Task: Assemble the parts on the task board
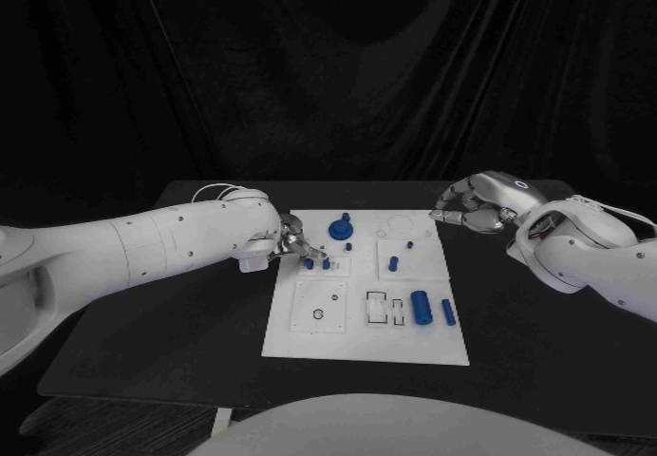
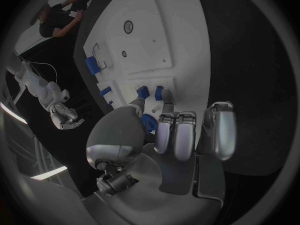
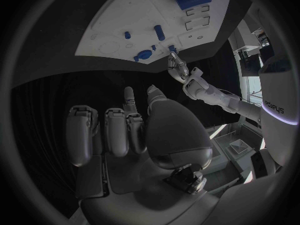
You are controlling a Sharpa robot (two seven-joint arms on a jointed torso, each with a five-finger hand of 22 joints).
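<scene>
Table [image 1: 164,323], black, with bare surface wide on both sides of the board and a narrower strip along the near edge. Task board [image 1: 359,328], white, lying flat in the middle, its far edge close to the table's far edge, its near half mostly bare plate with shallow cut-outs. Left arm [image 1: 137,249] reaching in low across the table's left side, ending at the board's left edge. Right arm [image 1: 603,256] held over the table's right side, reaching in to the board's right edge. Right hand [image 1: 473,207] raised near the board's far right corner, fingers curled inward around nothing, touching no part. Left hand [image 1: 294,245] over the board's left edge, fingertips [image 2: 167,96] down among two small blue parts [image 2: 143,91] there; whether anything is pinched cannot be told. Round blue knob part [image 1: 341,228] standing near the board's far edge, just beside the left hand. Blue cylinder [image 1: 422,308] lying near the board's right edge, with a thinner blue pin [image 1: 448,312] beside it toward that edge. Short blue peg [image 1: 394,262] upright mid-board, open plate around it.
</scene>
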